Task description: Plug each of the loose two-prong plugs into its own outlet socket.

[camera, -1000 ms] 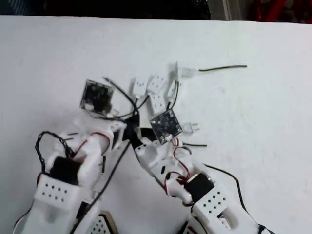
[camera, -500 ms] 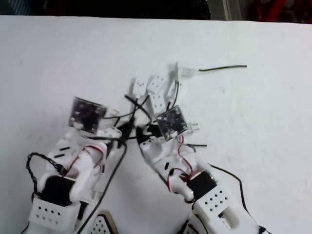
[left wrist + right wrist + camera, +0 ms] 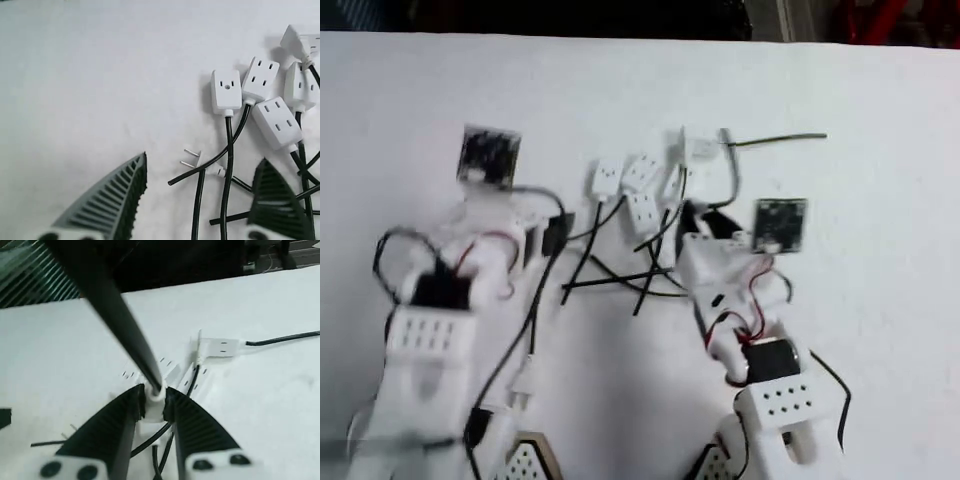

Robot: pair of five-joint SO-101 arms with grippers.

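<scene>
From above, the sockets (image 3: 625,183) cluster between the two arms. At the left wrist, the left gripper (image 3: 203,160) gapes wide, with a loose plug (image 3: 194,159) lying near the sockets. At the right wrist, the right gripper (image 3: 154,392) pinches a white plug (image 3: 152,409).

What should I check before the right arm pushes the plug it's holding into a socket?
1. Grip: right gripper shut on the held plug: ok.
2. Prongs lined up with a socket: cannot tell, prongs hidden.
3. The sockets face up, slots empty except on one that already holds a plug: ok.
4. The cables clear of the sockets: not ok, they cross just beside them.
5. The left gripper open, loose plug on the table before it: ok.
</scene>
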